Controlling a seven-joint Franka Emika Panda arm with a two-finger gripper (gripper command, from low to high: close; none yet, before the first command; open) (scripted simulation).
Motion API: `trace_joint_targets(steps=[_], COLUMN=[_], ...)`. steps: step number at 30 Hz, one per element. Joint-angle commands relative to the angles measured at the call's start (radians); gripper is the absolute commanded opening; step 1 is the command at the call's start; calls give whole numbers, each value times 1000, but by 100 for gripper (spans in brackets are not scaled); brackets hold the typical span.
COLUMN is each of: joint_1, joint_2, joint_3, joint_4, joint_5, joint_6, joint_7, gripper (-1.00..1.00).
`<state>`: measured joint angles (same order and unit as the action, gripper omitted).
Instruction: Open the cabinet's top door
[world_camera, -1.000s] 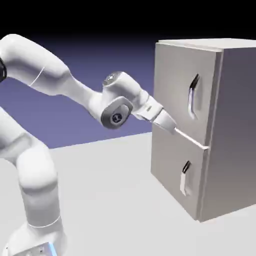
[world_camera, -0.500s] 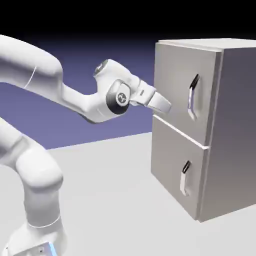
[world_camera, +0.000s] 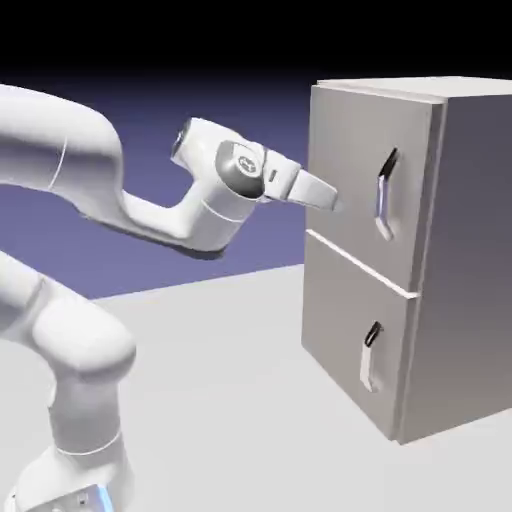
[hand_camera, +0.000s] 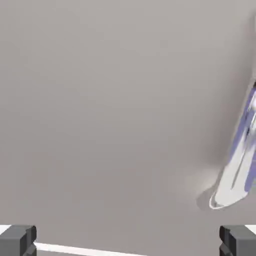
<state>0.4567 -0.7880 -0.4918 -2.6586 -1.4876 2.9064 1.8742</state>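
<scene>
The cabinet (world_camera: 460, 250) is a tall light-grey box at the exterior view's right. Its top door (world_camera: 355, 170) is shut and carries a slim dark-and-silver bent handle (world_camera: 384, 195). My gripper (world_camera: 335, 203) hangs close before the top door, left of the handle, not touching it. In the hand view the door's grey panel (hand_camera: 110, 110) fills the frame. The handle (hand_camera: 240, 160) slants along the right edge. My open gripper (hand_camera: 128, 241) shows both fingertips (hand_camera: 17, 241) at the bottom corners with nothing between them.
Below the top door sits a shorter lower door (world_camera: 350, 330) with a white handle (world_camera: 369, 360). A pale seam (hand_camera: 75, 248) between the doors shows at the hand view's bottom. The cabinet stands on the grey table (world_camera: 230, 400).
The hand has risen from the seam between the doors to the top door's mid height, level with the handle. The jaws stayed open.
</scene>
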Motion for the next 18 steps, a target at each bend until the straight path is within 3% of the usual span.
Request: trace_joint_targets(steps=[1,18], joint_1=[13,234], joint_2=[-6,-115], joint_3=[-14,-259], joint_4=[4,80], joint_5=[-44,-783], joint_6=[-4,-69], joint_7=[33,596], gripper=[100,100])
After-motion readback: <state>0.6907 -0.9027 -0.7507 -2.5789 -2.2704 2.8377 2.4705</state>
